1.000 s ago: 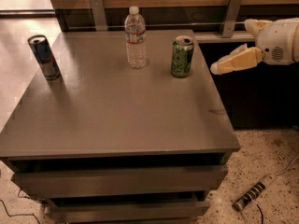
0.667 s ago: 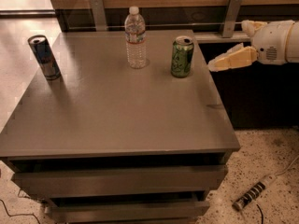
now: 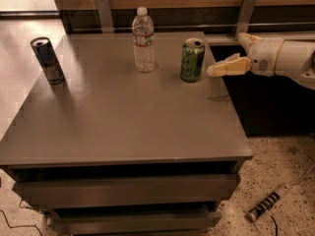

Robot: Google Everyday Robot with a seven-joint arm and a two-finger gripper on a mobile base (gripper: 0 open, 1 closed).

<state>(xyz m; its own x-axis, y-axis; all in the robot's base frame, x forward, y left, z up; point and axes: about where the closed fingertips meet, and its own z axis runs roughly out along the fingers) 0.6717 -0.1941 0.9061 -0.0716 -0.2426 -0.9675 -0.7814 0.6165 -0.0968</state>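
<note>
My gripper (image 3: 227,54) reaches in from the right over the table's right edge, open and holding nothing. Its lower cream finger (image 3: 229,66) points left and ends just short of a green soda can (image 3: 192,60) standing upright on the grey table (image 3: 123,117). That can is the thing nearest the gripper, with a small gap between them. To the can's left stands a clear water bottle (image 3: 143,41) with a white cap. Far off at the table's left edge stands a dark blue can (image 3: 47,60).
The table has drawers along its front (image 3: 123,191). Behind it runs a wooden wall panel with metal brackets (image 3: 244,14). A power strip (image 3: 266,204) with its cable lies on the speckled floor at lower right.
The gripper has moved left and slightly down, closing most of the gap to the green can. The cans and the bottle have not moved.
</note>
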